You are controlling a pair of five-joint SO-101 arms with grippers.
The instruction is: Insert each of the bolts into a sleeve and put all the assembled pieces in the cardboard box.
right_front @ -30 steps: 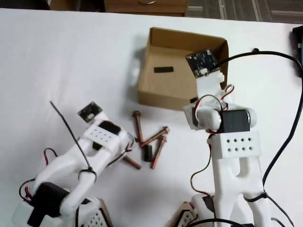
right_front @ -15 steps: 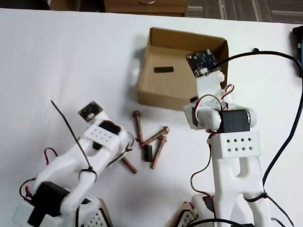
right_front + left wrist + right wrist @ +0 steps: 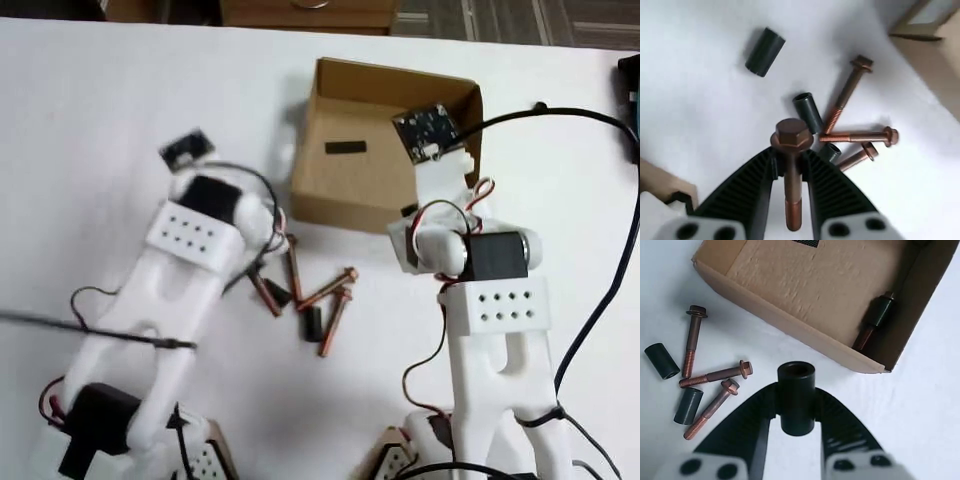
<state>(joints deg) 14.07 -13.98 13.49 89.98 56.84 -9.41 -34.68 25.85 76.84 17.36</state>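
Left wrist view: my L gripper (image 3: 791, 156) pinches a bolt (image 3: 791, 137) by the shank, head outward. R gripper (image 3: 796, 389) clamps a sleeve (image 3: 796, 407), bore exposed. I'd line shank w/ bore, then feed slowly. Loose bolts (image 3: 336, 318) lie mid white surface (image 3: 120, 120). Far side, cardboard box (image 3: 335, 200) holds one assembled piece (image 3: 881, 311).

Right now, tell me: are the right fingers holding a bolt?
No, the right fingers are closed on a black sleeve, not a bolt.
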